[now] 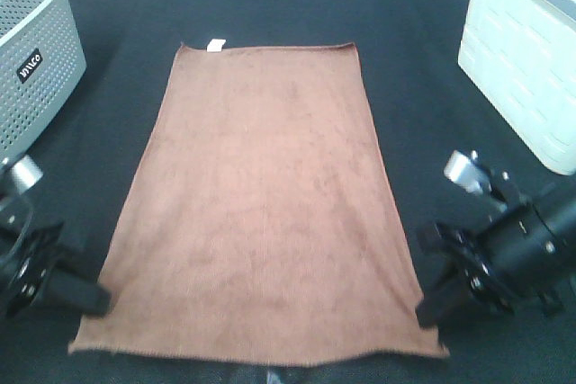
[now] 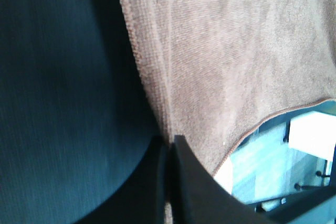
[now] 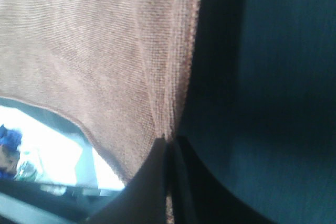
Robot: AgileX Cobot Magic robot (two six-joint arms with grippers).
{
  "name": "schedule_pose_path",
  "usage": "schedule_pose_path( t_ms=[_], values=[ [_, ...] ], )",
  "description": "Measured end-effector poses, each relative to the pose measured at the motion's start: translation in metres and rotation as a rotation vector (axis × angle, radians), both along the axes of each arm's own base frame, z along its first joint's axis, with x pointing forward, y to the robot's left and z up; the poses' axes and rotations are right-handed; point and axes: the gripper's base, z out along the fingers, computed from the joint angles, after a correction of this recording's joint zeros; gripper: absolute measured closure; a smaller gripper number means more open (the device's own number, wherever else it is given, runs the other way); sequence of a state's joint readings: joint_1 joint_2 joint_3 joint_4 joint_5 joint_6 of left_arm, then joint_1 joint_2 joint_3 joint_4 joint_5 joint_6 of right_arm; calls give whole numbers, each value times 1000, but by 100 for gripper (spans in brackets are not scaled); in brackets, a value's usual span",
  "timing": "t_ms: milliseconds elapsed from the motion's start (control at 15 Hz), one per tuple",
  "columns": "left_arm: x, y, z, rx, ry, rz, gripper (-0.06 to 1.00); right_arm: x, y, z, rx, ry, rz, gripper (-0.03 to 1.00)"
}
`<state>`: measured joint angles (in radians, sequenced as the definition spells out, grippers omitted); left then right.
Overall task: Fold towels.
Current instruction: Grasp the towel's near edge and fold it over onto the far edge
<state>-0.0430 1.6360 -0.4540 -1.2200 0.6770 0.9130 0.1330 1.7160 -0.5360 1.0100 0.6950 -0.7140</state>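
Note:
The reddish-brown towel (image 1: 261,204) lies spread on the black table with its near end raised, its small white tag (image 1: 215,44) on the far short edge. My left gripper (image 1: 94,299) is shut on the towel's left long edge near the near corner. In the left wrist view (image 2: 169,153) the fingers pinch the hem of the towel (image 2: 220,61). My right gripper (image 1: 423,310) is shut on the right long edge near the near corner. In the right wrist view (image 3: 169,148) its fingers pinch the hem of the towel (image 3: 94,56).
A grey perforated basket (image 1: 36,51) stands at the far left. A white bin (image 1: 526,51) stands at the far right. The black table cover (image 1: 414,15) surrounds the towel. The table's near edge runs just below the towel's near hem.

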Motion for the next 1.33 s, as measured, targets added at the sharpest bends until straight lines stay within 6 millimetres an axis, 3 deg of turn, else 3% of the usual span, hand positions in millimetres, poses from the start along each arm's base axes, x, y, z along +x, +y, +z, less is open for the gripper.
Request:
schedule_pose_path(
  t_ms=[267,467,600,733,933,1133,1333],
  values=[
    [-32,1,7,-1,-6,9,94,-30,-2,-10,28,45,-1,97],
    [-36,2,9,-1,0,23,94,-28,-1,-8,34,15,-11,97],
    [-25,3,13,18,-23,58,94,-5,2,2,45,-61,-11,97],
    [-3,4,23,27,-81,83,94,24,6,18,59,-147,-23,97],
    [49,2,30,23,-143,89,94,80,13,54,67,-269,-20,97],
    [114,0,41,12,-231,114,94,142,19,81,46,-338,-1,97],
    [182,-2,57,-12,-336,168,94,206,24,87,0,-378,25,97]
  ],
)
